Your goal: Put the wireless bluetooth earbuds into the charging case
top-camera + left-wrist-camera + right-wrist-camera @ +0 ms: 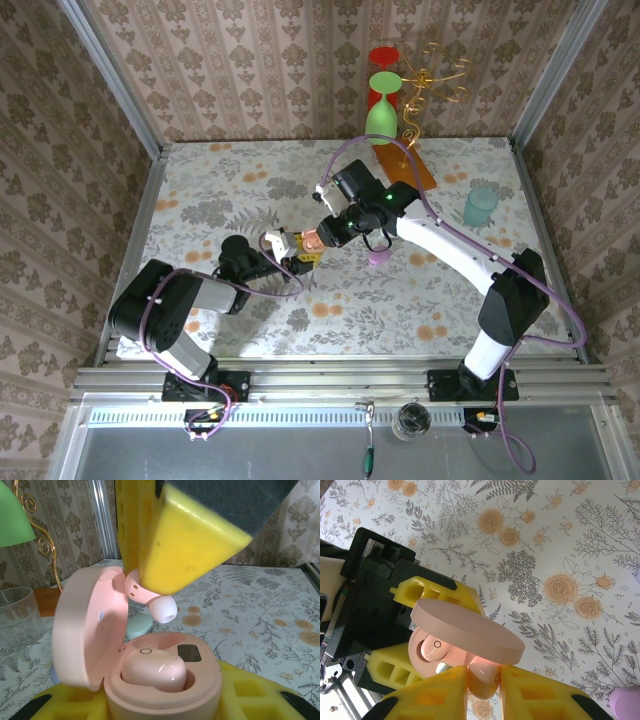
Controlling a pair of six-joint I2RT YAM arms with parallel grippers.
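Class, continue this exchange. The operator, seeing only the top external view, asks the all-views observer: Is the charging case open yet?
Observer: Yes, the pink charging case has its lid swung up.
Operator: Anything inside?
Observer: One seated earbud lies in its well.
Operator: Where's the other?
Observer: The right gripper pinches the second earbud above the case, apart from it, ear tip angled downward.
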